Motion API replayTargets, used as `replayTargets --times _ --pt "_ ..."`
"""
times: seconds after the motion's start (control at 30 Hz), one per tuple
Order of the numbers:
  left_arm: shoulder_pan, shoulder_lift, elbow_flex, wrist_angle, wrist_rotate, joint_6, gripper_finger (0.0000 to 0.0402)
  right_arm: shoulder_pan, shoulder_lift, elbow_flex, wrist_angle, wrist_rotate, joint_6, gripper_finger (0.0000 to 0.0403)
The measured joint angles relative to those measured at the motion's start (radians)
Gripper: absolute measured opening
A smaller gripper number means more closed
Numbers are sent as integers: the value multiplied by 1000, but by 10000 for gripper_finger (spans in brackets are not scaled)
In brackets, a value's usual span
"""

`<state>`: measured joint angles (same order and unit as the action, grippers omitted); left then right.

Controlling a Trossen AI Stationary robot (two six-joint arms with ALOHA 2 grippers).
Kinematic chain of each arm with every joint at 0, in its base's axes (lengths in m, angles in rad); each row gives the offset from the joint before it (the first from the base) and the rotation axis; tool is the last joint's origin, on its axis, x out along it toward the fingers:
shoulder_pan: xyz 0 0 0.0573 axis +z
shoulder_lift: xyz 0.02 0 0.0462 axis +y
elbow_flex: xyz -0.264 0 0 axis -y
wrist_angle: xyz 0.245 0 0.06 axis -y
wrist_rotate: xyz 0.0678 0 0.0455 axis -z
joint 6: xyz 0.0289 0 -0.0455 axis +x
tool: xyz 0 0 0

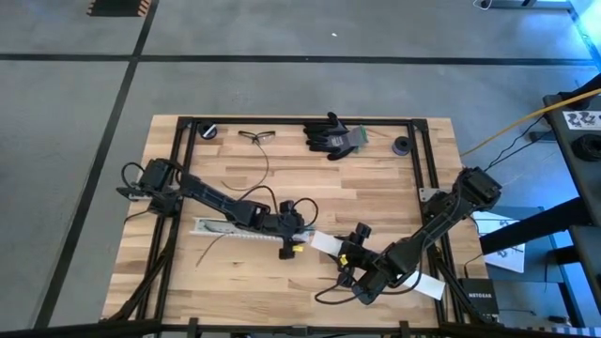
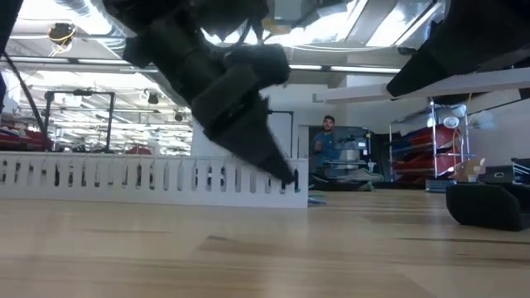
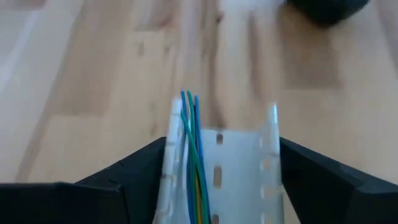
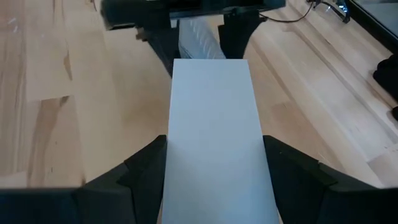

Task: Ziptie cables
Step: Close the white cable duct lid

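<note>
— From above, what surrounds it?
— My left gripper (image 1: pixel 285 246) clasps the slotted duct (image 1: pixel 235 232); glove (image 1: pixel 333 136) and glasses (image 1: pixel 254 136) lie at twelve o'clock.
— Wrist views?
— The cables (image 3: pixel 193 149) lie inside the duct. My right gripper (image 4: pixel 214 180) clasps a flat white cover (image 4: pixel 214 124).

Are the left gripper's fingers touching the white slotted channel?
Touching. In the left wrist view, both fingers press against the side walls of the white slotted channel.
</note>
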<state>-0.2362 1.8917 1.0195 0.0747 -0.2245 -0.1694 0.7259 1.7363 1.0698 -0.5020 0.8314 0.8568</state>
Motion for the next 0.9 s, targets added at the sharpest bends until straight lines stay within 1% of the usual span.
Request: replayTargets --times 0.13,0.23,0.43,0.67,0.77,0.9 --pt "-11 37 0 78 1 22 256 -7 0 -10 14 -2 -17 218" --pt "-15 43 0 100 1 37 248 -16 1 -32 13 -16 -25 218" --pt "-24 53 0 107 0 46 238 -56 2 -79 58 -102 -61 218" --pt "-25 53 0 105 0 54 237 -133 2 -84 165 -247 -231 218" --pt "-25 53 1 103 0 62 237 -154 2 -84 160 -275 -263 218" --pt "-25 53 1 102 0 69 237 -158 2 -84 147 -278 -267 218"
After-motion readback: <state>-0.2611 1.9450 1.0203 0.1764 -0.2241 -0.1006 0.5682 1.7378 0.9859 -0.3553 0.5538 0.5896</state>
